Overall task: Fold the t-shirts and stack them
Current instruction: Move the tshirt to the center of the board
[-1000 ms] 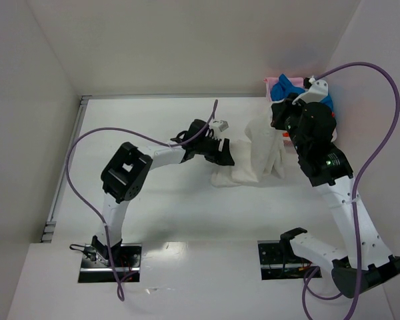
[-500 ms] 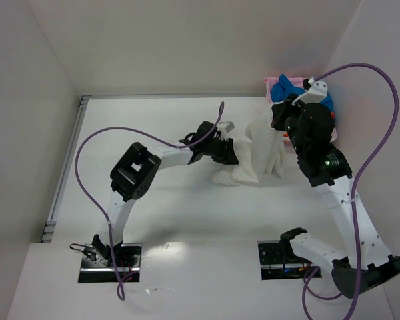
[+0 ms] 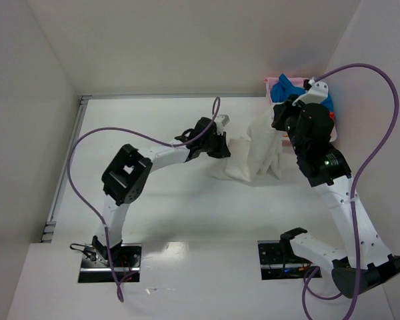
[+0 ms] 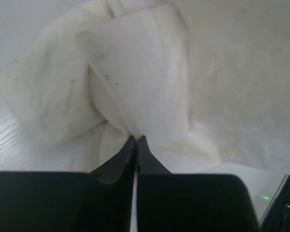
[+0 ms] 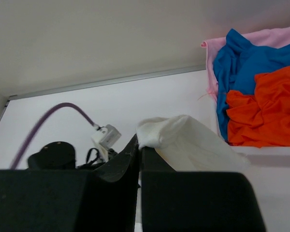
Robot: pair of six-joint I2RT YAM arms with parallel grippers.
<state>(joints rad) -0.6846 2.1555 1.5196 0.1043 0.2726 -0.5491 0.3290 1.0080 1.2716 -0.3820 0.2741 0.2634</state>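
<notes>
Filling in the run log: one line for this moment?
left gripper: shut on off-white t-shirt | right gripper: shut on same shirt | fold: not yet done

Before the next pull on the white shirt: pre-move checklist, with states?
1. Left jaws shut on the white shirt: ok, a fold is pinched at the tips in the left wrist view.
2. Right jaws shut on it: ok, a corner is pinched at the tips in the right wrist view.
3. Shirt spread flat between the grips: not ok, it hangs bunched.
4. Shirt free of the pile (blue shirt, orange shirt, pink shirt): cannot tell, the right arm hides that edge from above.
5. Arms apart: ok, the left arm is well clear of the right.
</notes>
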